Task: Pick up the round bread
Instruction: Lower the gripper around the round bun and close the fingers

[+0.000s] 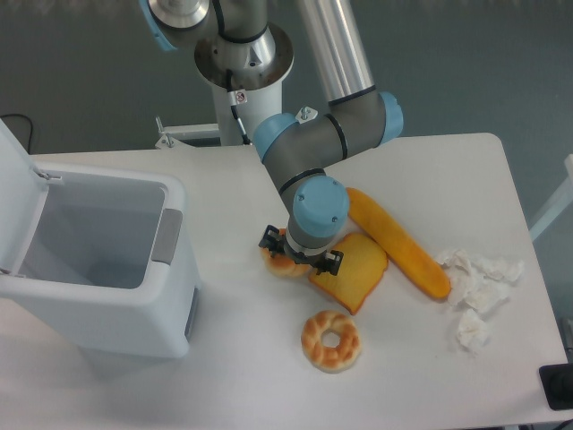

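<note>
Round bread [281, 265] — golden, knotted dome (mostly hidden) — beneath the hand [300, 254], grip indeterminate; square toast [354, 271] just beside.

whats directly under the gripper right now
The round bread sits under the gripper; only its left edge and front part show. The wrist covers its top, so whether the fingers touch it cannot be seen.

Golden-orange round bread [279, 265], amber toast slice [354, 273], white table [430, 179]
</note>
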Controlling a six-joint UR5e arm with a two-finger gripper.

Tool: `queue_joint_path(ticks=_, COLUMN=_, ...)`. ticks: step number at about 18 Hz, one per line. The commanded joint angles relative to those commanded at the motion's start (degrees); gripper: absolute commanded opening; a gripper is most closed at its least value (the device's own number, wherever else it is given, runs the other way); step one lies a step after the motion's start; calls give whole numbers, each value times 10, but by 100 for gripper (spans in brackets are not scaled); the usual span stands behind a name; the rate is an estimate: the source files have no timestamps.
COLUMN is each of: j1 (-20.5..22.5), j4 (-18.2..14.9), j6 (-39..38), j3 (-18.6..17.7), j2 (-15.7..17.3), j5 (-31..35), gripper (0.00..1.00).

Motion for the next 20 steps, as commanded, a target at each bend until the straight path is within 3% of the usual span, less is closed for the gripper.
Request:
queue_joint_path(ticks=4, j1=-1, j4=2, j6=0, j3=-2, j2=1, j5=0, gripper=100)
queue_joint_path(ticks=6, j1=-3, j4=1, j6=0, j3=-2, j2=1, j5=0, gripper=90)
queue_joint_path(ticks=9, j1=-2, j4=1, j6=3, j3=0, j2=4, j5=0, gripper=66)
queue_joint_path(ticks=17, j1=-3, j4=0, j6=2, j3=4, j2=4, j5=3, gripper=55)
queue_joint_path(ticks=20, j1=-3, j4=-1, j6=2, j3=4, j2=4, j5=3, gripper=56)
